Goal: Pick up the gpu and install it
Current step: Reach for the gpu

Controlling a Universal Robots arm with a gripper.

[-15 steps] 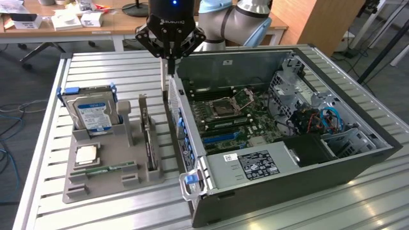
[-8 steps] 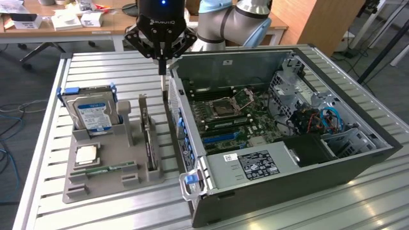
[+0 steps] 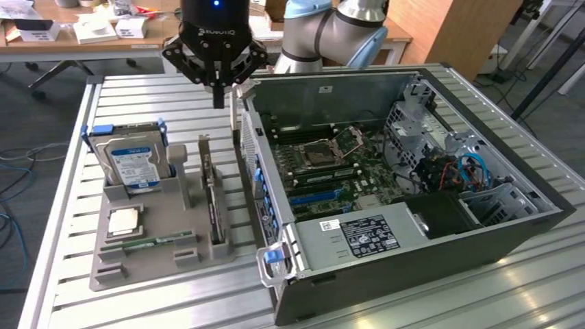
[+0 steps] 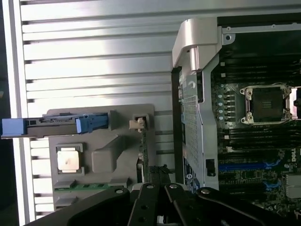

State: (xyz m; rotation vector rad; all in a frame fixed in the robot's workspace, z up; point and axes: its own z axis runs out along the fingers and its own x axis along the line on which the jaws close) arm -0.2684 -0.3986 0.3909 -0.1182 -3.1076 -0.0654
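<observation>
The gpu (image 3: 213, 205) stands on edge in a slot of the grey holder (image 3: 164, 264), a thin dark card running front to back. From the wrist view the gpu (image 4: 144, 153) appears edge-on, with its end bracket toward the far end of the holder (image 4: 108, 155). My gripper (image 3: 219, 99) hangs above the far end of the card, fingers pressed together and holding nothing, well clear of the card. Its dark fingers (image 4: 151, 200) show in the wrist view, with the gripper (image 4: 160, 181) just over the card's edge.
The open computer case (image 3: 475, 226) lies at the exterior view's right, its motherboard (image 3: 329, 164) exposed and its side wall close beside the holder. The holder also carries a hard drive (image 3: 133, 161), a CPU (image 3: 123, 221) and a green memory stick (image 3: 155, 241). A cluttered desk (image 3: 82, 31) stands behind.
</observation>
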